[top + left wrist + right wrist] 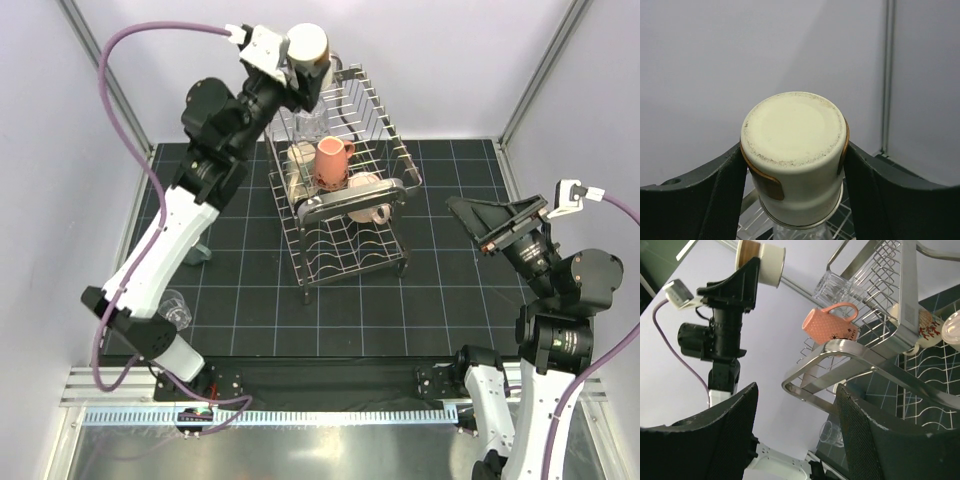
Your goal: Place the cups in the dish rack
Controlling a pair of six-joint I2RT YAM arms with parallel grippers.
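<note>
The cream mug with brown band (308, 44) is held base-up in the air above the far end of the dish rack (385, 125), clear of its wires. The left gripper (303, 62) is closed on it, one finger (727, 192) on each side of the glazed wall, with the mouth pointing down toward the rack. Hazard 1: the grip is by friction on a smooth, curved surface; any jolt or rapid wrist rotation could let the mug slide out and fall onto the rack contents. Hazard 2: the upper tier below is already occupied. A clear glass tumbler (305, 126) sits at the far end, and the left wrist view shows glass directly beneath the mug; a straight descent would probably set ceramic on glass. The salmon pink mug (330, 160) stands just nearer, so the free slot is narrow and a lateral error could knock either item. Hazard 3: the mug's rim or handle could catch a wire and tilt the mug on release. A patterned cream mug (927, 327) rests in the lower tier. The right gripper (497, 216) hangs to the right of the rack, jaws wide and empty. A second tumbler (175, 308) stands on the table near the left arm, not yet loaded.
</note>
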